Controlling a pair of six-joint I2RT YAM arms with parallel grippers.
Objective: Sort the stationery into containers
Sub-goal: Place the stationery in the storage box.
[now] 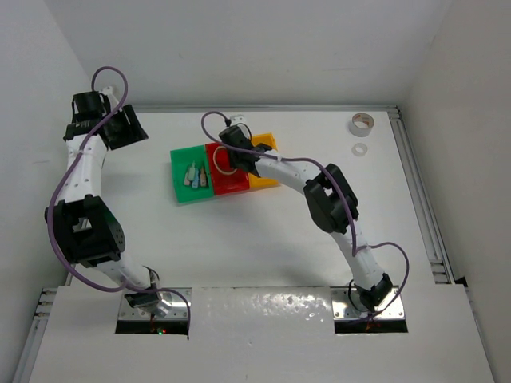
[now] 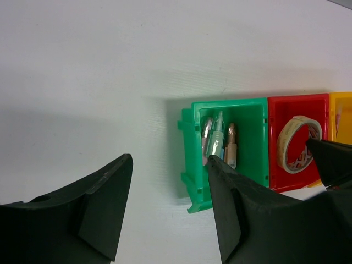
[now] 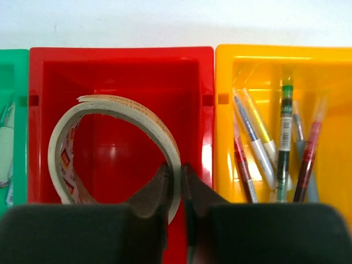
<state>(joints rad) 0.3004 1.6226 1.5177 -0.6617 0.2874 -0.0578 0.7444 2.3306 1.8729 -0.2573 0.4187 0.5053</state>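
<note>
Right claw (image 3: 175, 171) pinches the wall of thin cream tape ring (image 3: 155, 124) at its 4 o'clock, inside glossy red bin (image 3: 121, 53); left claw (image 2: 170, 162) spread.

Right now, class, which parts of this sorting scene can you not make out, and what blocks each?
Right wrist view: the right gripper hides the near side of the tape roll and the near end of the red bin.
Top view: the right arm covers most of the yellow bin; pieces in the green bin are too small to count.
Left wrist view: the right edge cuts off the yellow bin.
</note>
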